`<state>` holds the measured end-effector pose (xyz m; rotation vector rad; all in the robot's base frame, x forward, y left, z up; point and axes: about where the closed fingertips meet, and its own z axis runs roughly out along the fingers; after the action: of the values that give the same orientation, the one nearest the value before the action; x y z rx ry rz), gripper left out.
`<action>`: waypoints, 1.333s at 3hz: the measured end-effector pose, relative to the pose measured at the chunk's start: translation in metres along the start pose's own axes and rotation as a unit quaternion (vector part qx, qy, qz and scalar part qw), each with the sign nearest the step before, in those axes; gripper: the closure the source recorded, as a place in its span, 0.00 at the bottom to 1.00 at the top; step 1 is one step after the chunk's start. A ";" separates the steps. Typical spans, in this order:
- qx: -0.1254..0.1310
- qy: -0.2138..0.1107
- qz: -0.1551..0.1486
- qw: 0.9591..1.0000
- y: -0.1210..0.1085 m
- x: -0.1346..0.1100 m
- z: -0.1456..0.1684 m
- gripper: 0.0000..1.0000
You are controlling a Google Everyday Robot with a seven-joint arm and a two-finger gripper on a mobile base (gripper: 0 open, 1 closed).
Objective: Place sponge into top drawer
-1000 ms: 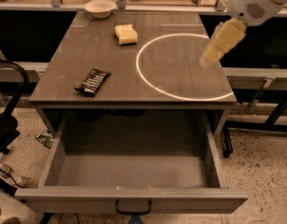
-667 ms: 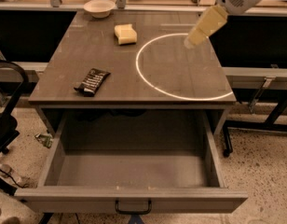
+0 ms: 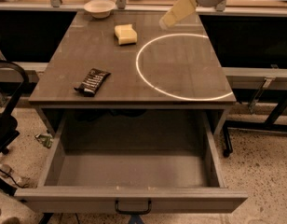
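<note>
The pale yellow sponge (image 3: pixel 126 34) lies on the far part of the grey tabletop (image 3: pixel 101 59), left of the middle. The top drawer (image 3: pixel 134 171) is pulled fully out below the table's front edge, its inside bare, with a dark pull handle (image 3: pixel 133 208) on its front panel. My gripper (image 3: pixel 176 14) with cream-yellow fingers hangs above the far right part of the table, to the right of the sponge and apart from it. It holds nothing that I can see.
A white bowl (image 3: pixel 99 7) stands at the table's far left edge. A black snack bar wrapper (image 3: pixel 92 81) lies near the front left. A bright ring of light (image 3: pixel 181 64) marks the right half of the tabletop. A black chair (image 3: pixel 6 120) stands at left.
My gripper has moved up and to the left, from over the table's right edge toward the far middle, closer to the sponge. The sponge, wrapper and drawer have not moved.
</note>
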<state>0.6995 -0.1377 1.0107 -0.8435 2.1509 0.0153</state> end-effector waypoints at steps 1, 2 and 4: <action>0.003 -0.005 0.083 0.997 0.001 -0.008 0.014 0.00; 0.002 -0.005 0.123 0.992 0.002 -0.009 0.015 0.00; -0.004 -0.017 0.107 0.994 0.011 -0.022 0.027 0.00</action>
<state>0.7210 -0.1091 1.0047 -0.6086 2.2017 0.1464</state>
